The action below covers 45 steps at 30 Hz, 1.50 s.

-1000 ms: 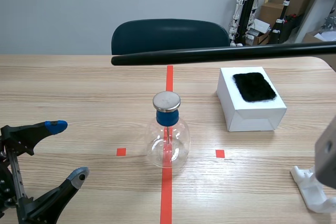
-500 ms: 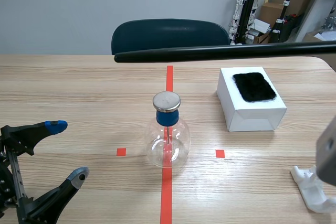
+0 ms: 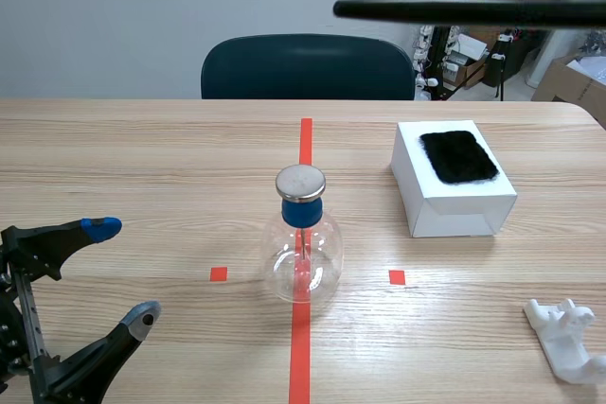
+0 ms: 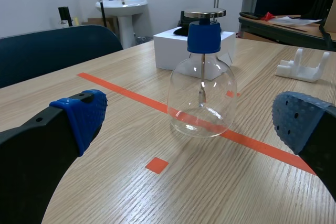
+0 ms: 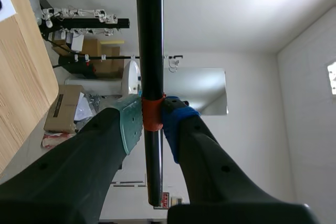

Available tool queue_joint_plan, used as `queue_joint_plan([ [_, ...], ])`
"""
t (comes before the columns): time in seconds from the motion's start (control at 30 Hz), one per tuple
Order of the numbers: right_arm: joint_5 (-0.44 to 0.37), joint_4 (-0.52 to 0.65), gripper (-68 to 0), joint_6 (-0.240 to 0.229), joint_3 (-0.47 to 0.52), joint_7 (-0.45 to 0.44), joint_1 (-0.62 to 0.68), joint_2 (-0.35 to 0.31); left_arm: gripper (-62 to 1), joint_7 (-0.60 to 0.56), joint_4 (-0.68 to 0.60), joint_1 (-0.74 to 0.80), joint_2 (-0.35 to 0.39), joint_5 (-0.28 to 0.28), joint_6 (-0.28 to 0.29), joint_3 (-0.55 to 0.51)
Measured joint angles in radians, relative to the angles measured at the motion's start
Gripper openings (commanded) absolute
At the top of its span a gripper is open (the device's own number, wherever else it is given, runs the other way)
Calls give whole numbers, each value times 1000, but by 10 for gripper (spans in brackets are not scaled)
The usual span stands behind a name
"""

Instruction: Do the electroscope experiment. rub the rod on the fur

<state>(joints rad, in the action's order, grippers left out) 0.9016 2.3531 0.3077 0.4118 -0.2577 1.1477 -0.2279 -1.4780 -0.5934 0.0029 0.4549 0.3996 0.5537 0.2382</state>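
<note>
The rod (image 3: 454, 8) hung high over the far right of the table (image 3: 142, 158), a long black bar lying almost level. Its long axis ran side to side across the room, and its free tip pointed toward the robot's left, ending above the right end of the dark chair (image 3: 303, 65). The other end ran out of the scene view on the right.

From the right wrist view, the right gripper (image 5: 152, 121) had its two pads pressed on the rod at an orange-red band. The long part stretched straight ahead past the fingertips, and a short stub ran back between the fingers.

The fur (image 3: 458, 155), a black patch, lay on top of a white box (image 3: 454, 205) right of the middle, well below the rod and apart from it. The glass electroscope flask (image 3: 305, 253), with its blue stopper and metal disc, stood upright on the red centre line. A white plastic stand (image 3: 566, 333) lay at the near right.

The left gripper (image 3: 121, 272) sat low at the near left, its fingers spread wide around nothing, facing the flask.
</note>
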Motion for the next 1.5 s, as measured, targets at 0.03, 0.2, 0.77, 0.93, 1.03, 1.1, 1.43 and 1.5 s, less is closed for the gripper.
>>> queue_joint_plan([
  [0.03, -15, -9, -669, 5, 22, -24, 0, 0, 14, 0, 0, 0, 0, 0, 0, 0],
  [0.2, -106, -154, -669, 35, 120, -126, -5, -2, 14, 0, 0, 0, 0, 0, 0, 0],
  [0.77, -189, -679, -669, 47, 213, -114, -396, -220, 14, 0, 0, 0, 0, 0, 0, 0],
  [0.93, -151, -781, -669, -40, 204, -90, -594, -278, 14, 0, 0, 0, 0, 0, 0, 0],
  [1.03, -134, -837, -669, -39, 125, -57, -700, -332, 14, 0, 0, 0, 0, 0, 0, 0],
  [1.1, -117, -875, -669, -39, 41, -42, -754, -367, 14, 0, 0, 0, 0, 0, 0, 0],
  [1.43, 29, -1118, -669, -14, -284, 13, -1039, -398, 14, 0, 0, 0, 0, 0, 0, 0],
  [1.5, 45, -1167, -669, 11, -335, 22, -1083, -398, 14, 0, 0, 0, 0, 0, 0, 0],
])
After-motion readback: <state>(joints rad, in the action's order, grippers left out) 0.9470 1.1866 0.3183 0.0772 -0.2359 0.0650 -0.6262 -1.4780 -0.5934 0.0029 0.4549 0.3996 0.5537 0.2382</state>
